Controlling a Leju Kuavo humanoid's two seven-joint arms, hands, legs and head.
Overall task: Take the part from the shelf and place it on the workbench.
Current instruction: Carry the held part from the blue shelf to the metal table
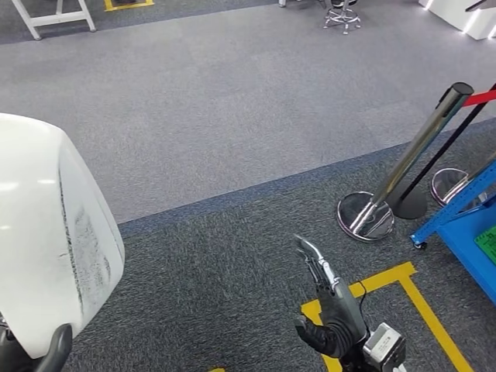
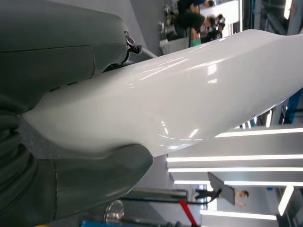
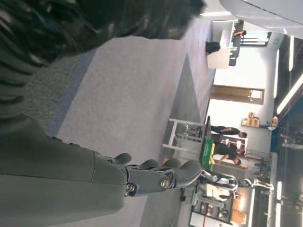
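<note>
A large glossy white curved part [image 1: 49, 232] with a scuffed dark patch is at the lower left of the head view, held by my left hand [image 1: 41, 353], whose dark fingers show under its bottom edge. In the left wrist view the white part [image 2: 185, 99] lies clamped between the thick grey thumb and fingers of my left hand [image 2: 89, 118]. My right hand [image 1: 330, 310] hangs over the carpet at the lower middle, fingers stretched and close together, holding nothing. In the right wrist view my right hand [image 3: 153, 177] is likewise bare.
Grey carpet floor with a yellow taped square [image 1: 409, 298] beside my right hand. A chrome stanchion [image 1: 397, 174] with a red belt and a second base stand at the right. A blue frame [image 1: 468, 229] sits at the far right edge. People stand far off.
</note>
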